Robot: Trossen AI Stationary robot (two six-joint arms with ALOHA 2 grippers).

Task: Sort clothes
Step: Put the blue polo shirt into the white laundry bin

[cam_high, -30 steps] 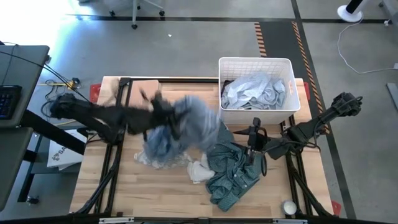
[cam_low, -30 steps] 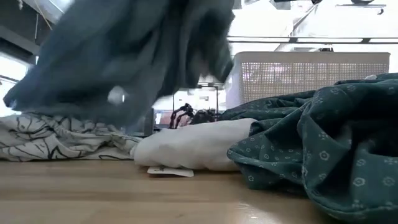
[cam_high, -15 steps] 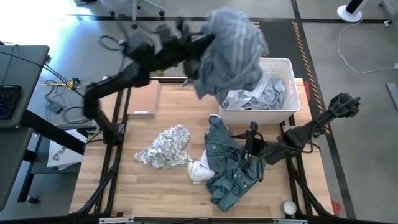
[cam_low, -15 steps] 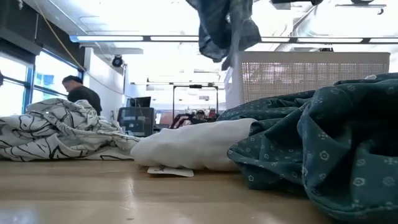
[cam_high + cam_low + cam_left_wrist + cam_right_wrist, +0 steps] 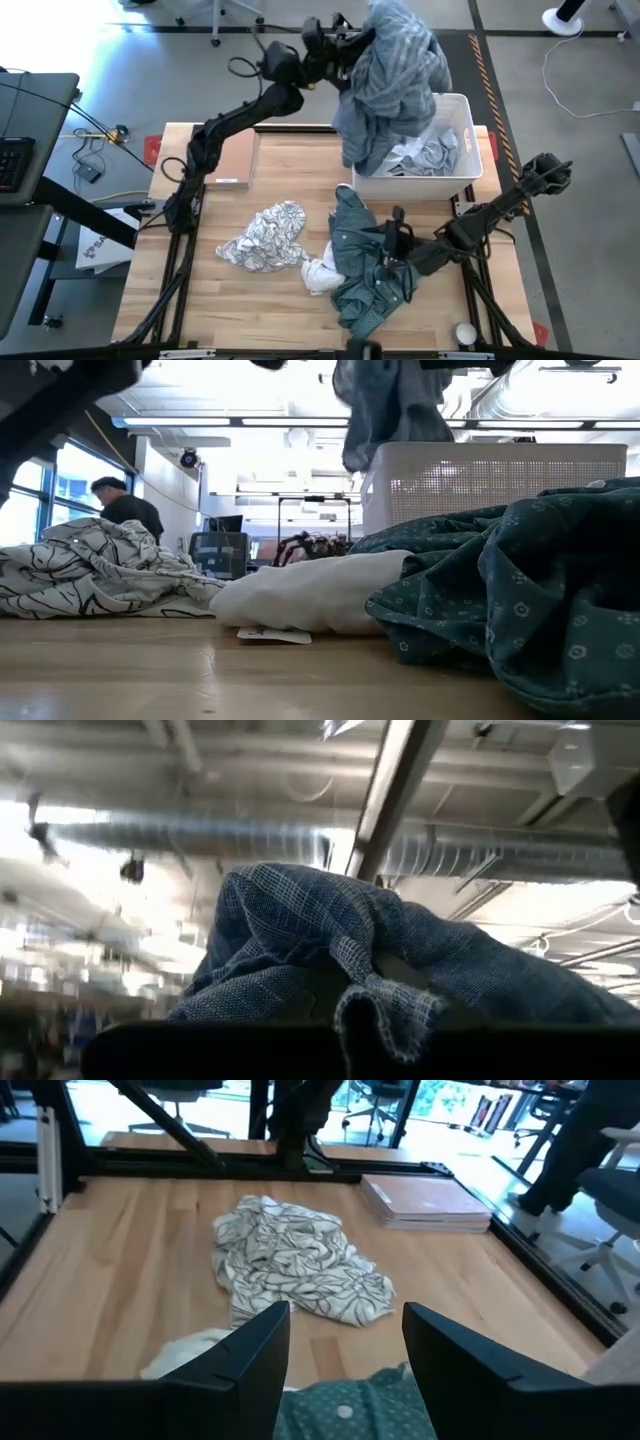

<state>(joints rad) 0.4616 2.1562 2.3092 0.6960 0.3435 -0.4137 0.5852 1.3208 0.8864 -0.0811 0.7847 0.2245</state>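
Observation:
My left gripper (image 5: 345, 45) is raised high at the table's far side, shut on a blue-grey plaid garment (image 5: 390, 70). The garment hangs bunched over the white slatted basket (image 5: 462, 110), which holds a pale grey-white garment (image 5: 425, 150). My right gripper (image 5: 345, 1365) stands part open well above a dark green garment (image 5: 365, 280) at the near right. A white garment with a black line pattern (image 5: 265, 235) and a small plain white cloth (image 5: 320, 272) lie crumpled on the wood. My left gripper holds a bunched fold of the plaid garment (image 5: 385, 1005), several layers thick. The dark fingers hide the exact place. The fingers slant upward. The garment is lifted clear of the table and hangs slack, with its lower end (image 5: 365, 150) over the basket's left part.
A flat brown board (image 5: 235, 160) lies at the table's far left. Bare wood shows along the near left (image 5: 200, 300). In the low view the basket (image 5: 500, 480) stands behind the green heap (image 5: 520, 580), and a person (image 5: 120, 510) is in the room beyond.
My left gripper has swung up and toward the table's far right, tipping upward. It has carried the plaid garment from over the table's middle to above the basket, clear of the patterned garment. My right gripper has sunk a little toward the green garment.

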